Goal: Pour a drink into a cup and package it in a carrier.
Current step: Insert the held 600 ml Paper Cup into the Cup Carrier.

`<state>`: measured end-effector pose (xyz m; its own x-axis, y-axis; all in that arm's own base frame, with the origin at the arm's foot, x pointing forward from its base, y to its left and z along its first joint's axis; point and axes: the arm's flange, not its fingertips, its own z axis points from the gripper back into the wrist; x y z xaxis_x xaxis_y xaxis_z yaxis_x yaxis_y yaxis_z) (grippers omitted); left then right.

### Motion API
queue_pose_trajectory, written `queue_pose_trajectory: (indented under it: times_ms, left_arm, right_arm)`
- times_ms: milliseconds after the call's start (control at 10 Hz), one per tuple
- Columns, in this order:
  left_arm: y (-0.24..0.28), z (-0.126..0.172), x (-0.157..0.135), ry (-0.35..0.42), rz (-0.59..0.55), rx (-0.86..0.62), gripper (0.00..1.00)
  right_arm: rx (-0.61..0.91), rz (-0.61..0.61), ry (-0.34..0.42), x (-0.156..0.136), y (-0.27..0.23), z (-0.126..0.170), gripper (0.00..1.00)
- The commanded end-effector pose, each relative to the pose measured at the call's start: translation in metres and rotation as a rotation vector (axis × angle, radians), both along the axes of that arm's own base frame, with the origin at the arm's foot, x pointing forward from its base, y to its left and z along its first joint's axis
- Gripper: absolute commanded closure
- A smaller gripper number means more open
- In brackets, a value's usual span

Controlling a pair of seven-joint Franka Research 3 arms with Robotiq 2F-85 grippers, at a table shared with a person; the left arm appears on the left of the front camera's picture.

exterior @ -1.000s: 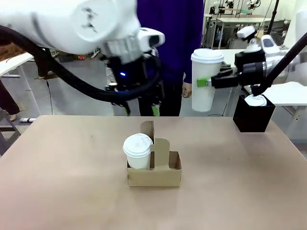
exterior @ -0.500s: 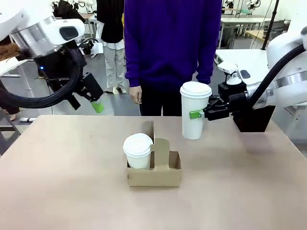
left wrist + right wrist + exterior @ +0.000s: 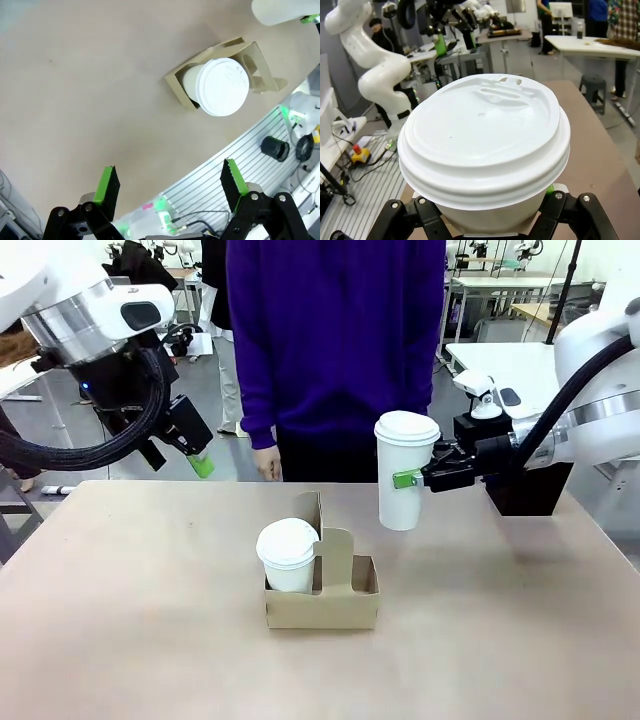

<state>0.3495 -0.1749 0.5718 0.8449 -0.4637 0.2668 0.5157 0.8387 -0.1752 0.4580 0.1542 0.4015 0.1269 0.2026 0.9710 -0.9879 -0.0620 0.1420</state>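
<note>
What matters from here is where the cup [image 3: 404, 465] hangs relative to the free well [image 3: 362, 576] of the carrier [image 3: 325, 610]. The cup is upright, lid on top, its long axis vertical, lifted clear of the table [image 3: 120, 590]. It sits near the carrier, above it and off to the robot's right and the far side. The right fingers [image 3: 403, 479] are clenched on its side about halfway down, and the arm reaches in nearly level from the right past a black box [image 3: 525, 498]. The right wrist view looks down over the lid [image 3: 485, 145], with a black finger on either side beneath it. The carrier's left well already holds another lidded cup [image 3: 287, 558], and the upright handle [image 3: 337, 552] stands between that one and the free well. That well faces the right arm, so this arm looks best placed, and I'd guess the cup needs to shift left and toward the robot, then go straight down without tilting or clipping the handle. The left fingers [image 3: 201, 464] are spread wide and hold nothing. That arm is up and well off to the left, its camera looking down on the carrier. A person [image 3: 335, 340] stands at the far edge.
</note>
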Motion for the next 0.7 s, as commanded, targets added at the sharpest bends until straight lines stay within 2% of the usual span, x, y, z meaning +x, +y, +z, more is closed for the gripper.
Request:
queue_pose_trajectory:
  times_ms: [0,100,300,600]
  left_arm:
    - [0.000,-0.001,0.001,-0.004,0.002,0.001,0.00]
    - [0.005,-0.003,0.003,-0.009,-0.064,-0.008,0.00]
    - [0.018,-0.011,0.008,-0.031,-0.143,-0.035,0.00]
    - [0.047,-0.022,0.015,-0.074,-0.259,-0.114,0.00]
  right_arm:
    - [0.001,-0.010,-0.003,0.001,-0.001,0.001,0.19]
    - [0.046,0.118,-0.049,-0.007,0.008,0.002,0.19]
    - [0.098,0.192,-0.116,-0.014,0.020,0.006,0.19]
    - [0.125,0.278,-0.114,-0.009,0.046,-0.001,0.19]
